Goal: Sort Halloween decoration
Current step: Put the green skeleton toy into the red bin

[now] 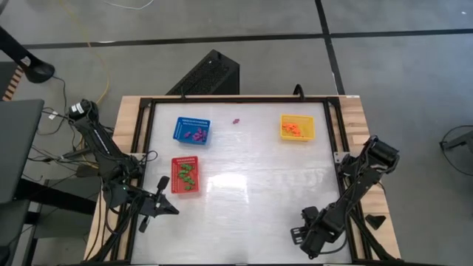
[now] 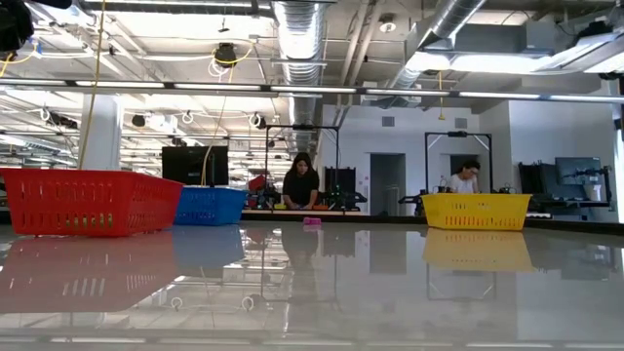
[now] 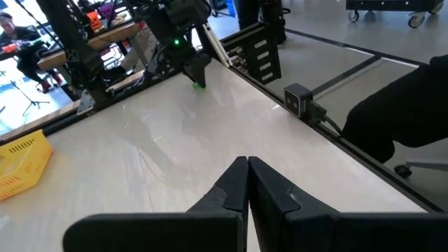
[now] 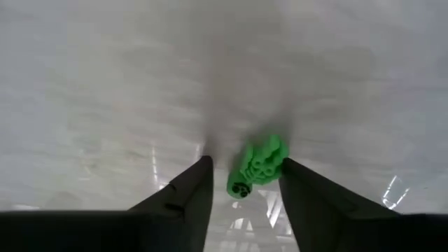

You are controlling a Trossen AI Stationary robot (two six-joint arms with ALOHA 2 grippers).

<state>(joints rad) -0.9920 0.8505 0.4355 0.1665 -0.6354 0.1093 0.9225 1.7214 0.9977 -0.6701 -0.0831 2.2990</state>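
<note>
The decorations are tiny trinkets. Purple ones lie in the blue basket (image 1: 192, 131), green ones in the red basket (image 1: 185, 175) and orange ones in the yellow basket (image 1: 297, 128). One purple trinket (image 1: 236, 120) lies alone on the table near the far edge. My right gripper (image 4: 245, 171) is open near the table's near right corner, pointing down, with a green trinket (image 4: 257, 166) between its fingers. The left wrist view shows this green trinket (image 3: 199, 84) under the gripper. My left gripper (image 3: 247, 168) is shut and holds nothing. It waits by the left edge beside the red basket. My right gripper comes from above with its fingers on either side of the green trinket (image 4: 269, 157). The trinket lies close to the inner side of one finger (image 4: 294, 178), with a gap to the other finger. I cannot tell whether it touches the finger.
The white table top (image 1: 251, 199) is bare between the baskets and the near edge, except for the green trinket. A black frame rail (image 1: 236, 100) runs round the table. The low camera (image 3: 299, 98) stands at the near edge. People sit at desks (image 2: 302, 185) in the room beyond.
</note>
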